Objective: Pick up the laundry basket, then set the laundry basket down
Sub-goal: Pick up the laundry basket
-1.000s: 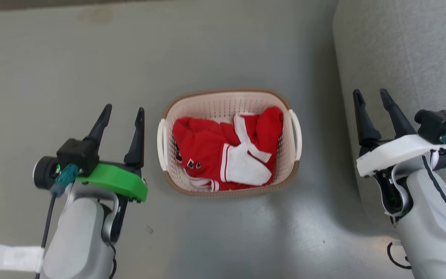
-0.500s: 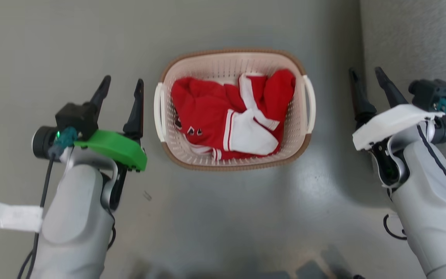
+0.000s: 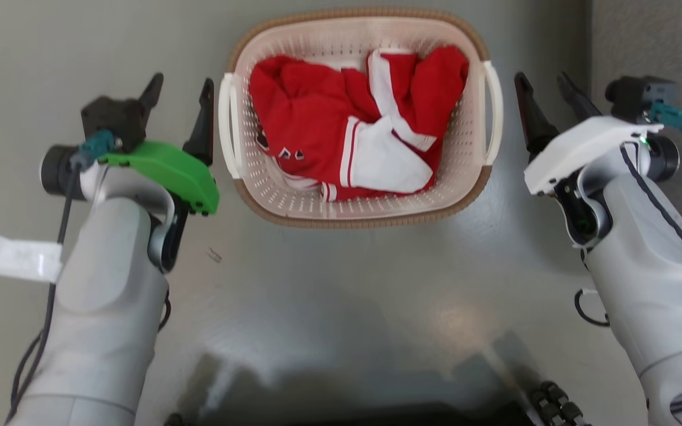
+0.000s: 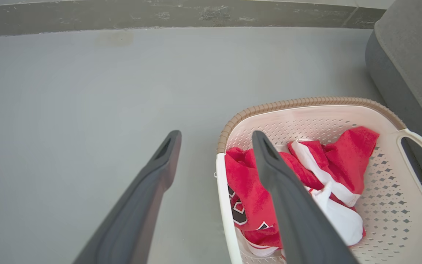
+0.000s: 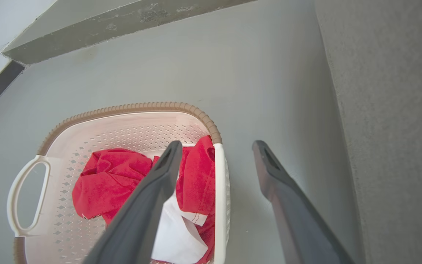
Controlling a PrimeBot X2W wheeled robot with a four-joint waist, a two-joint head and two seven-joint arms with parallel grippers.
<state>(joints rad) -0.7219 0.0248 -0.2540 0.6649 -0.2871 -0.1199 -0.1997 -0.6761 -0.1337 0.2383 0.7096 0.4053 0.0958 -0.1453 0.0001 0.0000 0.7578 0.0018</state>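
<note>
Over the last second the head camera has dropped closer, so the laundry basket (image 3: 359,222) looks larger and sits at the far edge of the head view. Measured against the basket, the right gripper (image 3: 541,83) has closed in and now stands just beside the right handle (image 3: 496,112), where a wide strip of floor (image 3: 347,296) lay between them before. The left gripper (image 3: 180,89) is just beside the left handle (image 3: 224,124), as it was. Both grippers have their fingers spread and hold nothing. The basket rests on the grey floor between them with a red and white garment (image 3: 317,118) crumpled inside. A grey couch (image 3: 655,35) runs along the right.

From the left wrist, the left gripper (image 4: 215,135) shows two parted fingers with the basket's near white edge between them. One finger crosses in front of the garment (image 4: 247,183). I cannot tell whether it touches the basket.

From the right wrist, the right gripper (image 5: 217,145) is likewise parted, straddling the basket's near edge in that view. The left handle (image 5: 12,200) shows on the far side.
</note>
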